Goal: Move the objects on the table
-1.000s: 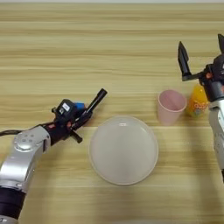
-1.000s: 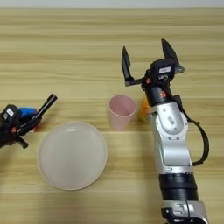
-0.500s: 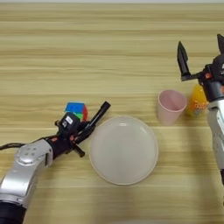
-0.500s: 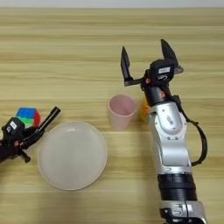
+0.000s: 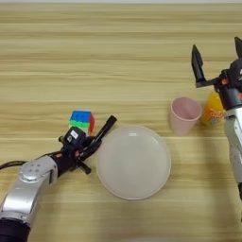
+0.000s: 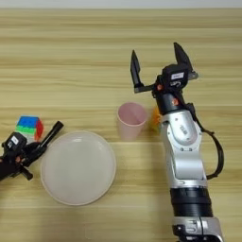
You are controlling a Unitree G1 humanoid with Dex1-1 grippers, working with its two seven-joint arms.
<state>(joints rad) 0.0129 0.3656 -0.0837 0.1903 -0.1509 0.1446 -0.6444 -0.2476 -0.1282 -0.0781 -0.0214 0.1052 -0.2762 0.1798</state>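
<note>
Puzzle cube (image 5: 82, 121) sits free near the table's (image 5: 94, 56) left edge, just behind the left gripper (image 5: 97, 137), jaws clenched. Right gripper (image 6: 158, 61), 2 fingers spread wide, hangs above the pink cup (image 6: 132, 120) and juice bottle (image 5: 213, 109)

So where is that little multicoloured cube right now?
The small multicoloured puzzle cube sits on the wooden table's left side, just behind the left gripper and left of the round beige plate.

The round plate (image 5: 133, 161) lies on the table (image 5: 104, 66) toward the near edge. The puzzle cube (image 5: 81, 121) sits just left of it; behind it to the right stands the cup (image 5: 184, 115), with the juice bottle (image 5: 213, 108) just right of that.
</note>
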